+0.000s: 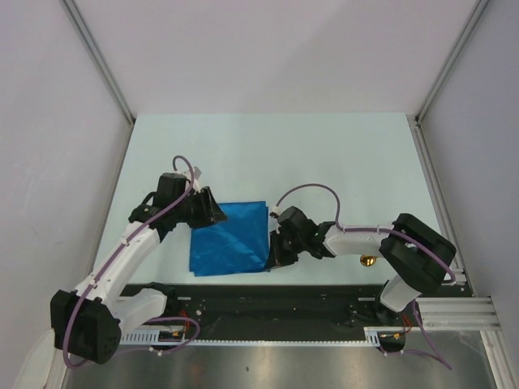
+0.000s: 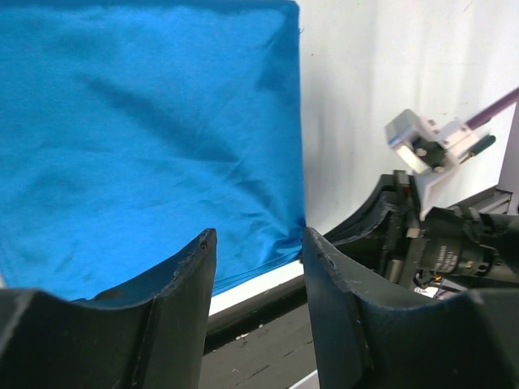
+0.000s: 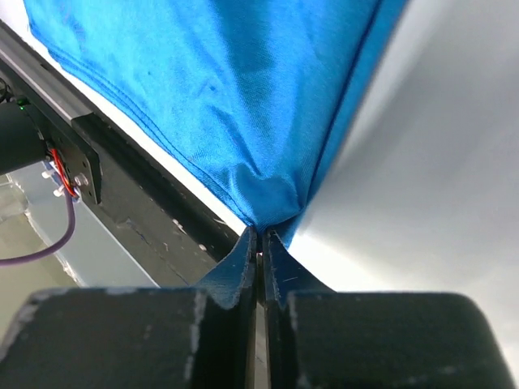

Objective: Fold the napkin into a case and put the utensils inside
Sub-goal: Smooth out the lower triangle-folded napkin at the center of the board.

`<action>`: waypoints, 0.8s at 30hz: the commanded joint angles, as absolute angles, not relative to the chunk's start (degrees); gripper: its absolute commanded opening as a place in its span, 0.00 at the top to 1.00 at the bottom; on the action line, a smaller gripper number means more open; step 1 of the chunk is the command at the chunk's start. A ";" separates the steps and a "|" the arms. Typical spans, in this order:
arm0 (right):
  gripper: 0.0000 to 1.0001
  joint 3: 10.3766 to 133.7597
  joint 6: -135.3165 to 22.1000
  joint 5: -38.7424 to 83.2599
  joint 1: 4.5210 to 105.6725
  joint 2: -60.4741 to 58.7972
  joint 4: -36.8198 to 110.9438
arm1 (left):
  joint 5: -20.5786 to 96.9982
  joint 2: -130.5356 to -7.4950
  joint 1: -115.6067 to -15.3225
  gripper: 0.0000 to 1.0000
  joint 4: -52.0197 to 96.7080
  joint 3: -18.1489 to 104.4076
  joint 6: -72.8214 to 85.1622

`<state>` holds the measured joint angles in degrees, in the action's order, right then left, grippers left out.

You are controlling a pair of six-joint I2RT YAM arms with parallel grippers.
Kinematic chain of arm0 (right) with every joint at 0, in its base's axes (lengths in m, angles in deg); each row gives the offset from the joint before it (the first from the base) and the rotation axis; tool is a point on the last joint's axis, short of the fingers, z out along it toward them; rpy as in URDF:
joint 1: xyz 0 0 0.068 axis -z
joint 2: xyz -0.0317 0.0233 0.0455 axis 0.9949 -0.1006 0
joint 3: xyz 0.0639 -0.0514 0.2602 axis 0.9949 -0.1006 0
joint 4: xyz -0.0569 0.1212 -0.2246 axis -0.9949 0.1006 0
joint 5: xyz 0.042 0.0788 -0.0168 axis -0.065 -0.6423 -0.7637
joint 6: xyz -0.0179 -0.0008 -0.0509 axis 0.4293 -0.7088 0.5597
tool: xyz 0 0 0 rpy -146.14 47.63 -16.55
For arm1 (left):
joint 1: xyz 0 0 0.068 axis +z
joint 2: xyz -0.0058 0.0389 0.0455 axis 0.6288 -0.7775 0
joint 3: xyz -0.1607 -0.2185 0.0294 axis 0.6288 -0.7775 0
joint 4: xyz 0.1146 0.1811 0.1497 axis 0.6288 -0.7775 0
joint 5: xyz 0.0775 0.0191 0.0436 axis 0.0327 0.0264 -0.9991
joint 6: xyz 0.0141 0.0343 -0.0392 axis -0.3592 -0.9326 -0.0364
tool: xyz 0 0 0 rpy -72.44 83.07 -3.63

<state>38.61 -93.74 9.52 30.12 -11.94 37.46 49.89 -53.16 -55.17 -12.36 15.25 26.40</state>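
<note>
The blue napkin [image 1: 229, 238] lies flat near the table's front edge, with layered hems along its near side. My right gripper [image 1: 274, 256] is shut on the napkin's near right corner; in the right wrist view the gripper [image 3: 261, 241] pinches bunched cloth [image 3: 235, 97]. My left gripper [image 1: 208, 210] is open and empty at the napkin's far left corner. In the left wrist view its fingers [image 2: 193, 279] stand apart over the cloth [image 2: 146, 138]. A gold utensil head [image 1: 369, 261] peeks from under my right arm; the rest of the utensils is hidden.
The dark rail [image 1: 268, 301] runs along the table's front edge just in front of the napkin's near side. Grey walls enclose the table on the left, right and back. My right gripper's body [image 2: 438, 243] shows in the left wrist view beside the napkin's corner.
</note>
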 commanded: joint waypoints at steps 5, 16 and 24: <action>0.97 33.36 -93.91 8.37 31.40 -8.97 33.05 | 50.52 -52.50 -51.54 0.46 -11.49 13.59 25.35; 0.83 30.45 -92.51 6.26 34.12 -9.67 30.23 | 45.51 -61.10 -47.14 0.45 -9.38 16.57 24.12; 0.49 31.76 -90.14 6.70 36.84 -3.17 34.71 | 54.02 -62.34 -47.05 0.51 -3.67 13.86 25.00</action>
<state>31.15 -92.60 5.47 34.09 -7.26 32.22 48.12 -62.10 -47.28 -8.67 14.03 25.44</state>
